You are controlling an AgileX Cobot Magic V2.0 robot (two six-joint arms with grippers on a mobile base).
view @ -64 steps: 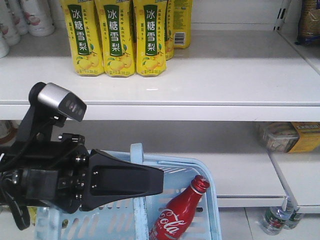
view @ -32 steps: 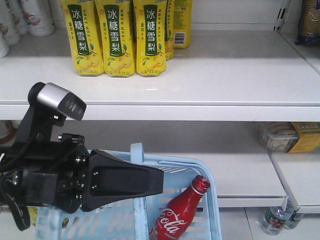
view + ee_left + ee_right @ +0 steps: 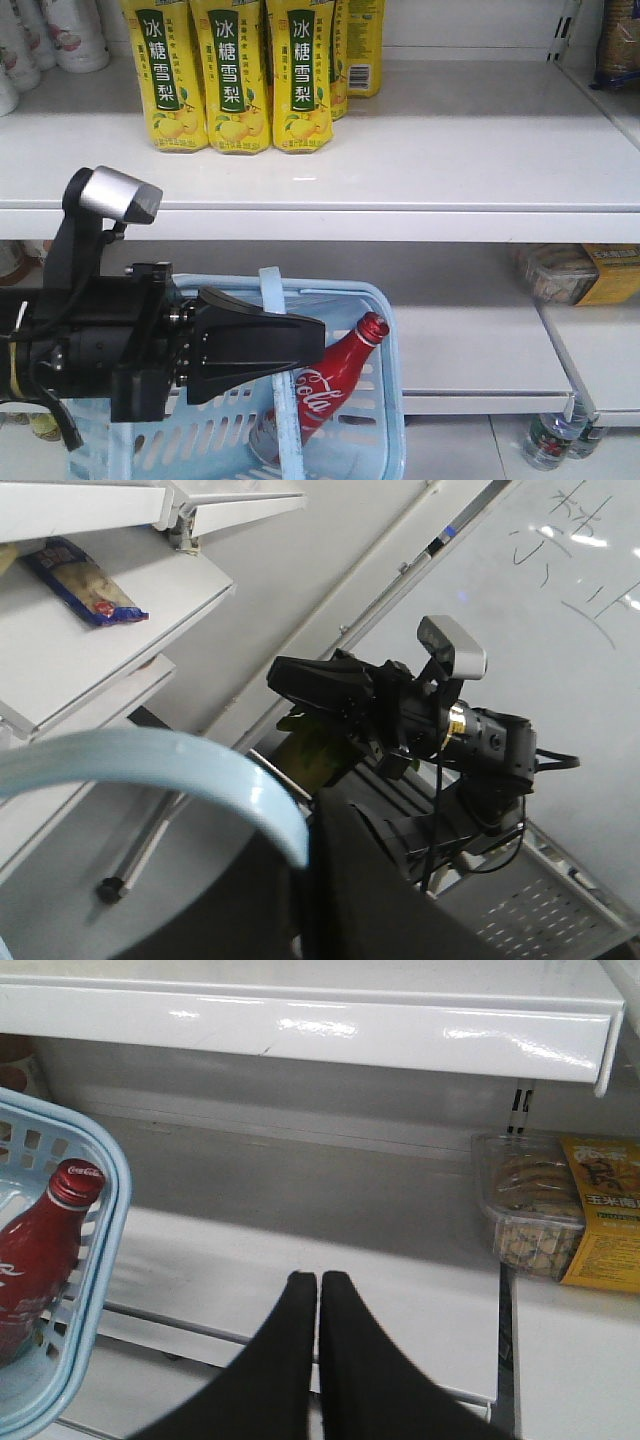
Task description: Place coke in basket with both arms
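Note:
The red coke leans inside the light blue basket, cap toward the right rim. In the front view my left gripper points right across the basket's handle. The left wrist view shows that blue handle ending in the dark jaws, which are shut on it. My right arm shows only in that view, off to the side. The right gripper is shut and holds nothing. It hovers before the lower shelf, right of the basket and coke.
Yellow pear-drink bottles stand on the upper shelf. A clear snack tub and a yellow box sit on the lower shelf to the right. Water bottles stand on the shelf below at lower right.
The basket has shifted left and up with my left arm. The coke inside moved with it and now leans further over.

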